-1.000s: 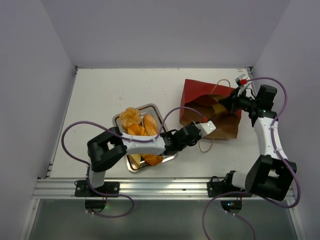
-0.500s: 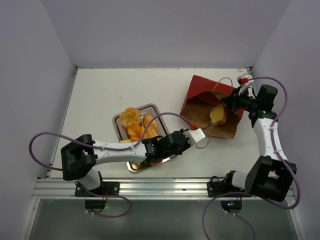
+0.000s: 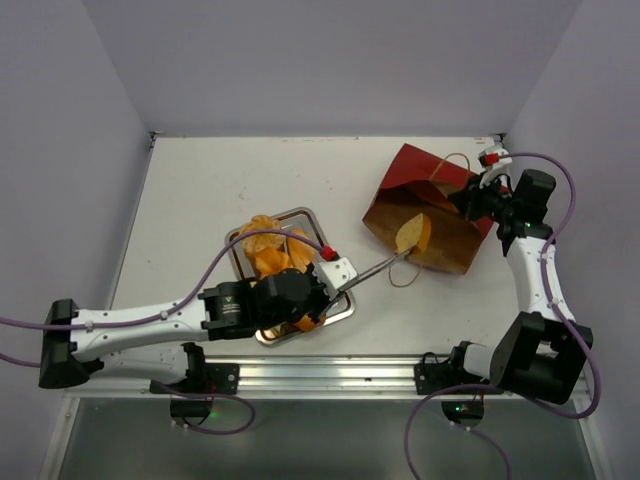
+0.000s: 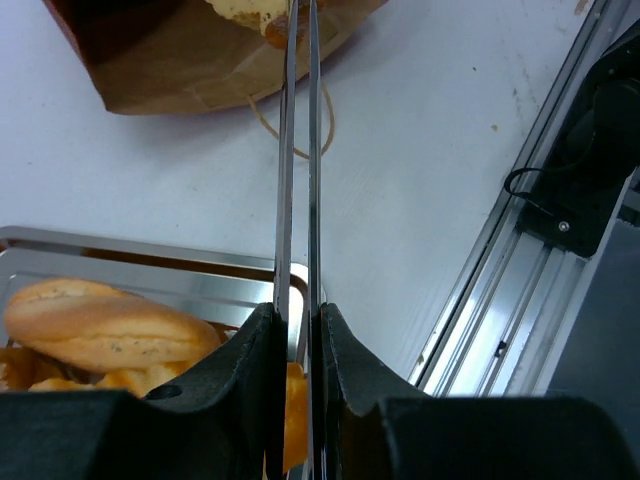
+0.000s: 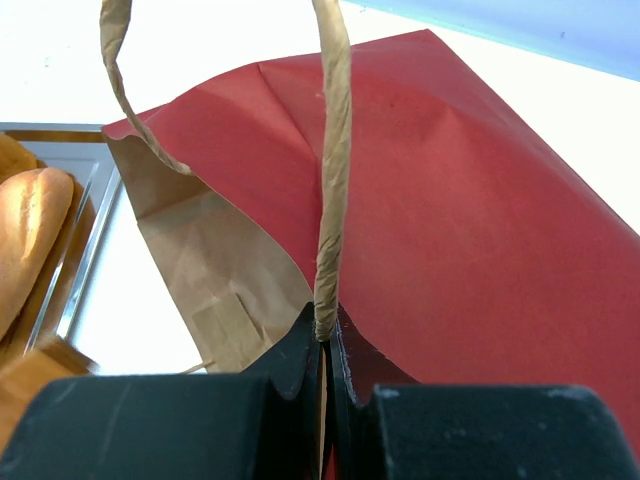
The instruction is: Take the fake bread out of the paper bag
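The dark red paper bag [image 3: 440, 215] lies on its side at the right, brown mouth facing the tray. My right gripper [image 3: 468, 200] is shut on its tan string handle [image 5: 333, 180] and holds the upper side up. My left gripper [image 3: 350, 275] is shut on long thin metal tongs [image 3: 380, 264]. The tong tips pinch a pale yellow wedge of fake bread [image 3: 412, 234] at the bag's mouth. The left wrist view shows the tongs [image 4: 286, 150] running up to the wedge [image 4: 250, 10] and the bag [image 4: 180, 60]. The right wrist view shows my right gripper [image 5: 325, 335] and the bag [image 5: 450, 200].
A silver metal tray [image 3: 290, 211] left of the bag holds several golden bread pieces [image 3: 265, 240]; it also shows in the left wrist view [image 4: 150, 262], with a loaf [image 4: 100, 325]. The bag's other string handle [image 3: 405, 275] lies on the table. The metal rail [image 3: 320, 375] runs along the near edge.
My left arm has drawn back toward the tray, bringing the wedge from inside the bag to its mouth. The right gripper has kept holding the bag's upper side up.
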